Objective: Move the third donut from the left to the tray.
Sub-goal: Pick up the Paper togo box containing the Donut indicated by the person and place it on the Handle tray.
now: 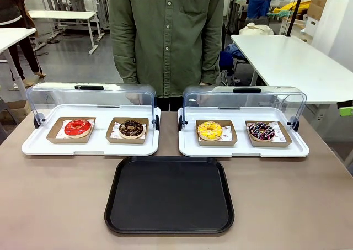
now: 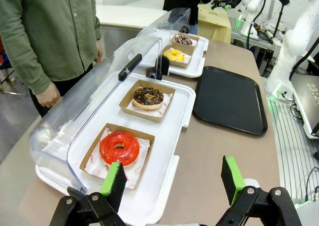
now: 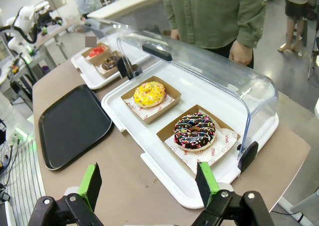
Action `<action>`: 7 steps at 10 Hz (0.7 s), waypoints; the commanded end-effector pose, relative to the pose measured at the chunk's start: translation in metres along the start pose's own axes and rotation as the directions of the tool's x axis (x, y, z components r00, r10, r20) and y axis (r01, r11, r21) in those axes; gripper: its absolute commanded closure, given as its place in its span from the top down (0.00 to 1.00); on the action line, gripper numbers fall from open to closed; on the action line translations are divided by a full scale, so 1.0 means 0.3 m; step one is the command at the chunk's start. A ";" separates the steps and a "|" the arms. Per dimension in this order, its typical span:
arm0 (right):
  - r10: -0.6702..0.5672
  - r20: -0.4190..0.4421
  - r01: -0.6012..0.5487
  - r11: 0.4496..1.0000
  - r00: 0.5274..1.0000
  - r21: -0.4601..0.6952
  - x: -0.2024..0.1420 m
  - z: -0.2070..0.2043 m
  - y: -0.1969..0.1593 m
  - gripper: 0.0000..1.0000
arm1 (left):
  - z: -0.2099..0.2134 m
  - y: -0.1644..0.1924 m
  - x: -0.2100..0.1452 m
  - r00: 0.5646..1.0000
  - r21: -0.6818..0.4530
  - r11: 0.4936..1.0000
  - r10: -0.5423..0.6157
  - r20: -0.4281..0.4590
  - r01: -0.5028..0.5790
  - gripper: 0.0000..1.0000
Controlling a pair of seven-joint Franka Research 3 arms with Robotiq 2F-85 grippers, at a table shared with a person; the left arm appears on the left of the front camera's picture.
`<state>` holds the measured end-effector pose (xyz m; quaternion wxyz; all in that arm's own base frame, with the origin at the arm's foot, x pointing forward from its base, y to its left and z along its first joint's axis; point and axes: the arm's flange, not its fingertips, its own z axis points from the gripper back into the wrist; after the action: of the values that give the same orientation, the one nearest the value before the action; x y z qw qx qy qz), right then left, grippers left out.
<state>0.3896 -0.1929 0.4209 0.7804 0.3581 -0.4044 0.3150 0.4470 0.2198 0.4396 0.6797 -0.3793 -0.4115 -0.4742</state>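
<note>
The yellow-iced donut (image 1: 209, 130) (image 3: 149, 94) (image 2: 174, 54) sits on its brown cardboard square in the right white tray (image 1: 190, 148), left slot, under a raised clear lid. The black tray (image 1: 169, 195) (image 2: 229, 99) (image 3: 70, 126) lies bare on the table in front of both white trays. My left gripper (image 2: 172, 178) is open, hovering near the red donut (image 2: 119, 147) at the left tray's end. My right gripper (image 3: 148, 183) is open too, above the table edge near the sprinkled chocolate donut (image 3: 195, 131). Neither holds anything.
The left white tray (image 1: 33, 146) holds the red donut (image 1: 78, 127) and a chocolate donut (image 1: 131, 128) (image 2: 148, 97). Both clear lids (image 1: 91, 98) stand open toward the person (image 1: 168, 35), who stands at the far side with hands behind the lids.
</note>
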 end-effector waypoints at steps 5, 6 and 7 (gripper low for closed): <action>0.006 0.020 -0.006 1.000 1.000 0.002 0.005 -0.002 0.001 1.00 | 0.003 -0.001 0.006 1.000 -0.002 1.000 -0.001 -0.006 0.001 1.00; 0.006 0.020 -0.006 1.000 1.000 0.002 0.005 -0.002 0.001 1.00 | 0.003 -0.001 0.006 1.000 -0.002 1.000 -0.001 -0.006 0.001 1.00; 0.006 0.020 -0.006 1.000 1.000 0.002 0.005 -0.002 0.001 1.00 | 0.003 -0.001 0.006 1.000 -0.002 1.000 -0.001 -0.006 0.001 1.00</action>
<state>0.3896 -0.1929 0.4209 0.7804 0.3581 -0.4044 0.3150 0.4470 0.2198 0.4396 0.6797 -0.3793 -0.4115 -0.4742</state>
